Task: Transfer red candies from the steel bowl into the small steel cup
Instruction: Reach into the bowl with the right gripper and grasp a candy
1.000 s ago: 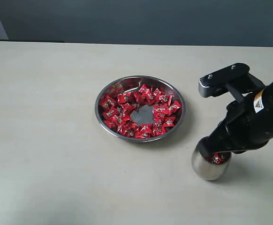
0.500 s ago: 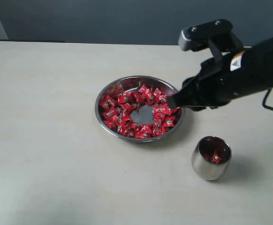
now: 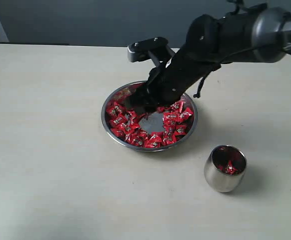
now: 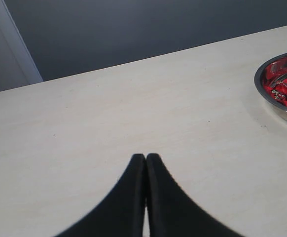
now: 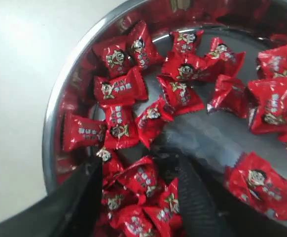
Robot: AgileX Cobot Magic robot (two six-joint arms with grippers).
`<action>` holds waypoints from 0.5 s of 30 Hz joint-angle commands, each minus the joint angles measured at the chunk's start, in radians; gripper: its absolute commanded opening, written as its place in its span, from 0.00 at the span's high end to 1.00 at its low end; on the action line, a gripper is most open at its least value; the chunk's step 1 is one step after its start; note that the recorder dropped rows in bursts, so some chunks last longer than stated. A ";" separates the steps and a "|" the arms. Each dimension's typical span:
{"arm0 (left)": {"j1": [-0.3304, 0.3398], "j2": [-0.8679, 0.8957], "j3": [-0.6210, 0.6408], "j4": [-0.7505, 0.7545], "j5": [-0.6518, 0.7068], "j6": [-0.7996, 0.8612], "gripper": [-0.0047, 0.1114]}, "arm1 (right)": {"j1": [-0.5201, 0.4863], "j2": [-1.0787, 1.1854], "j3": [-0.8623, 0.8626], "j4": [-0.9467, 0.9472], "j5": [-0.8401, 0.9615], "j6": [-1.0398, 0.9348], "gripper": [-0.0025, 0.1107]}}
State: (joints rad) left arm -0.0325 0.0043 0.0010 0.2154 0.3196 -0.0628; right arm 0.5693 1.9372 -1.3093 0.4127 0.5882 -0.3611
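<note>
Beige tabletop (image 3: pixel 45 150), dark wall (image 3: pixel 110 20); right tool (image 5: pixel 138 165) spread above red candies (image 5: pixel 183 69), left tool (image 4: pixel 145 157) clenched.

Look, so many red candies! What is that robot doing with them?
The robot is moving red candies from the steel bowl into the small steel cup. Right now its right gripper is above the bowl, open, with nothing between its jaws, and it has not closed on a candy yet. A few candies sit in the cup, and most are in the bowl. The left gripper is shut, holds nothing, and is off to the side of the bowl.
</note>
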 commanded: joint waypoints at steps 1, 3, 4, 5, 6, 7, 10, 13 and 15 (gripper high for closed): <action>0.000 -0.004 -0.001 0.001 -0.007 -0.005 0.96 | 0.003 0.104 -0.079 0.033 0.007 -0.012 0.57; 0.000 -0.004 -0.001 0.001 -0.007 -0.005 0.96 | 0.003 0.140 -0.100 0.044 0.004 -0.012 0.57; 0.000 -0.004 -0.001 0.001 -0.007 -0.005 0.96 | 0.003 0.156 -0.108 0.049 0.004 -0.012 0.57; 0.000 -0.004 -0.001 0.001 -0.007 -0.005 0.96 | 0.003 0.168 -0.114 0.056 0.004 -0.012 0.57; 0.000 -0.004 -0.001 0.001 -0.007 -0.005 0.96 | 0.003 0.180 -0.119 0.064 0.004 -0.012 0.57; 0.000 -0.004 -0.001 0.001 -0.007 -0.005 0.96 | 0.003 0.191 -0.126 0.069 0.004 -0.012 0.57; 0.000 -0.004 -0.001 0.001 -0.007 -0.005 0.96 | 0.003 0.241 -0.159 0.084 0.004 -0.012 0.57; 0.000 -0.004 -0.001 0.001 -0.007 -0.005 0.96 | 0.003 0.257 -0.173 0.087 0.004 -0.012 0.60; 0.000 -0.004 -0.001 0.001 -0.007 -0.005 0.96 | 0.003 0.257 -0.173 0.087 0.010 -0.012 0.82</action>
State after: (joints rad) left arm -0.0325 0.0043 0.0010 0.2154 0.3196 -0.0628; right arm 0.5708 2.1959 -1.4754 0.4988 0.5943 -0.3664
